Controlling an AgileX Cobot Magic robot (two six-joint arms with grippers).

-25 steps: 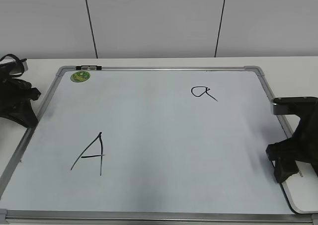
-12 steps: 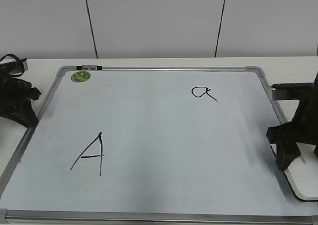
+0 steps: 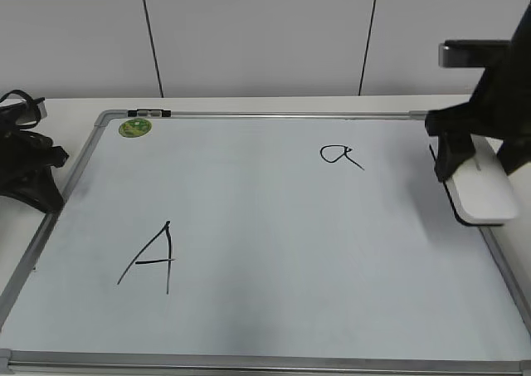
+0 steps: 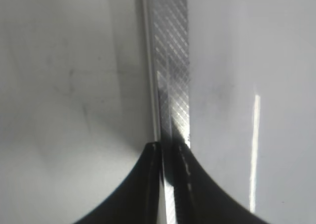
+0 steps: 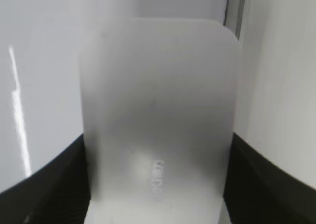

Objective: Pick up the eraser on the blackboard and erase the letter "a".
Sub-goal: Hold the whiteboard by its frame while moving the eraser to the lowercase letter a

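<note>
The blackboard point(image 3: 274, 227) is a pale whiteboard with a grey frame lying flat on the table. The small black letter "a" point(image 3: 340, 155) is written at its upper right. My right gripper point(image 3: 477, 164) is shut on the white eraser point(image 3: 481, 189) and holds it in the air over the board's right edge, to the right of the "a". The right wrist view shows the eraser point(image 5: 158, 120) between the two dark fingers point(image 5: 158, 184). My left gripper point(image 3: 33, 177) rests at the board's left edge; its fingers point(image 4: 170, 150) are closed together over the frame strip point(image 4: 170, 61).
A large capital "A" point(image 3: 153, 258) is drawn at the board's lower left. A round green sticker point(image 3: 134, 128) sits in the top left corner, beside a small clip point(image 3: 149, 112) on the frame. A pale wall stands behind the white table.
My right gripper has lifted the eraser from the board's lower right edge and carried it up and back, to the level of the small "a". The left arm has not moved.
</note>
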